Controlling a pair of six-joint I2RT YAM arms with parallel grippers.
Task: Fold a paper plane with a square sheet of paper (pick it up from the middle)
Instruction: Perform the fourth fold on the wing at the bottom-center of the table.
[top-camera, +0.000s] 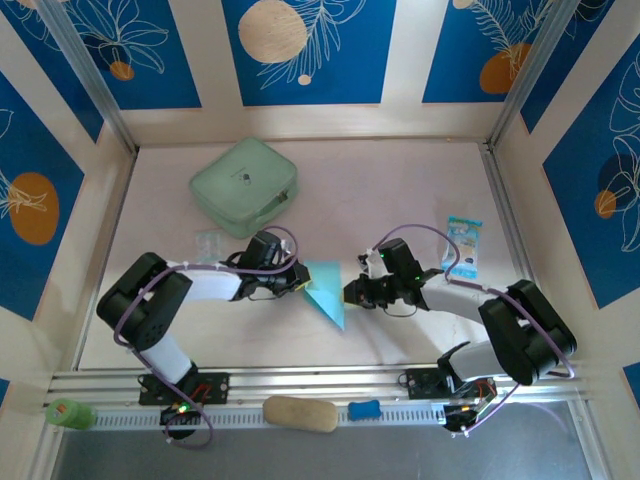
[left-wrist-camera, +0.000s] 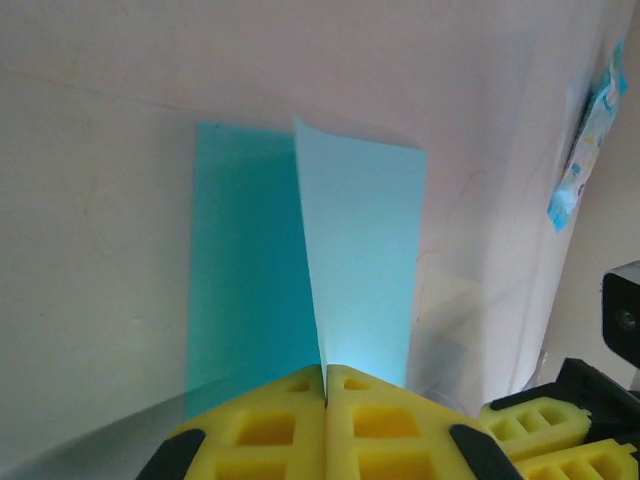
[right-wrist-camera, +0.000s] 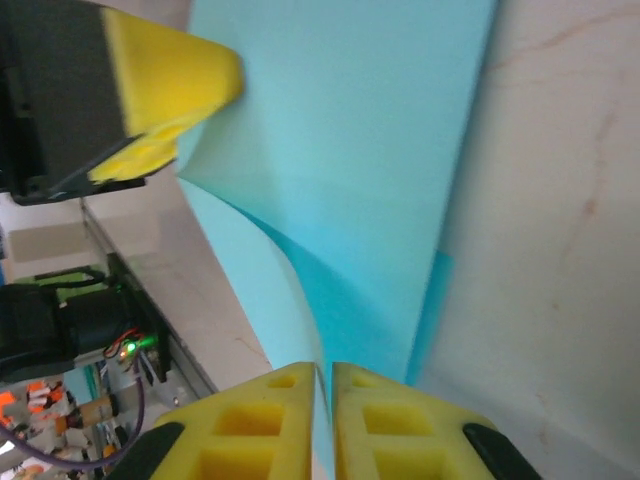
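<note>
The light cyan-blue sheet of paper (top-camera: 326, 290) is lifted at the table's middle, bent into two flaps along a raised crease. My left gripper (top-camera: 300, 282) is at its left edge. In the left wrist view this gripper (left-wrist-camera: 326, 372) is shut on the sheet of paper (left-wrist-camera: 360, 250), pinching the crease. My right gripper (top-camera: 352, 292) is at the right edge. In the right wrist view its jaws (right-wrist-camera: 324, 372) stand a narrow slit apart, with the curled sheet of paper (right-wrist-camera: 370, 150) running between them. The left gripper's yellow finger (right-wrist-camera: 170, 90) touches the far edge.
A mint-green rounded case (top-camera: 245, 187) lies at the back left. A small printed packet (top-camera: 463, 246) lies behind the right arm, near the side wall. A beige pad (top-camera: 300, 413), a blue piece (top-camera: 365, 409) and a green object (top-camera: 70, 413) sit on the front rail.
</note>
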